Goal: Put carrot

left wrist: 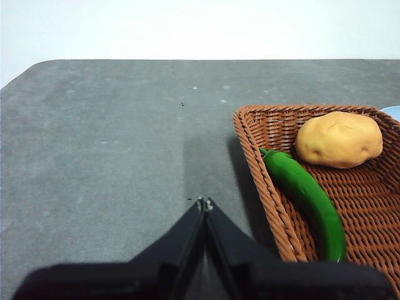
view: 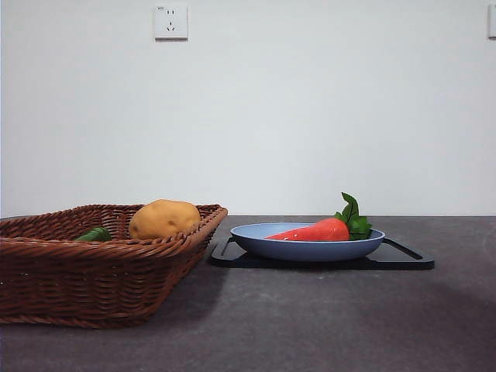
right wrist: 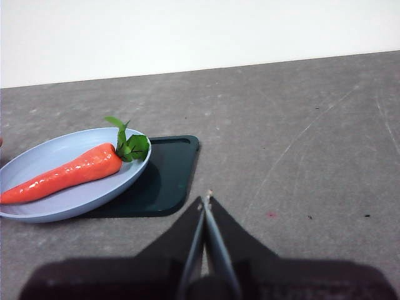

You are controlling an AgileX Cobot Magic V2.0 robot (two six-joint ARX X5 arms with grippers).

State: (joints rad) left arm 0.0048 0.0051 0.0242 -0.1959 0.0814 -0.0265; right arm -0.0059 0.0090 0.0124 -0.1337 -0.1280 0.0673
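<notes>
I see a matt, faintly speckled grey counter (view: 325,325). The basket (view: 93,271) is woven brown wicker with a slight sheen. The carrot (right wrist: 69,175) looks like smooth glossy plastic, as does the green chili pepper (left wrist: 306,197); the potato (left wrist: 339,139) is duller. The blue plate (right wrist: 44,212) is smooth and satin, the tray (right wrist: 169,181) dark and matt.
</notes>
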